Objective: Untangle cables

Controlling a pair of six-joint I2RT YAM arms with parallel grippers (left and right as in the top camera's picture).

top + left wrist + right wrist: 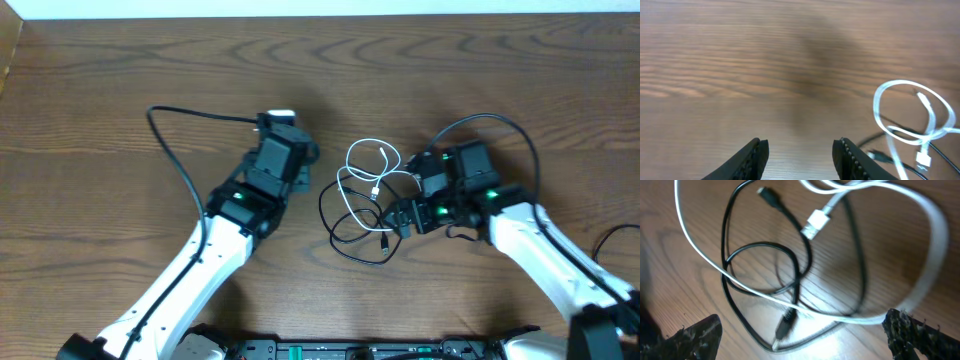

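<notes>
Several cables point(812, 222), black and white, lie tangled on the counter point(100, 80). Left of the tangle, the left arm point(190, 260) stretches forward, left pincer point(800, 145) apart over bare wood. At the tangle's right edge, the right arm point(540, 245) bends inward, right pincer point(802, 320) spread wide above the loops, clamping nothing.

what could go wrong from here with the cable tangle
1. The white cable and black cable cross repeatedly between the open right fingers. Closing there may pinch both and tighten the tangle.
2. The left fingers are open off to one side, holding nothing. With nothing anchored, a pull from the right could drag both cables along instead of separating them.
</notes>
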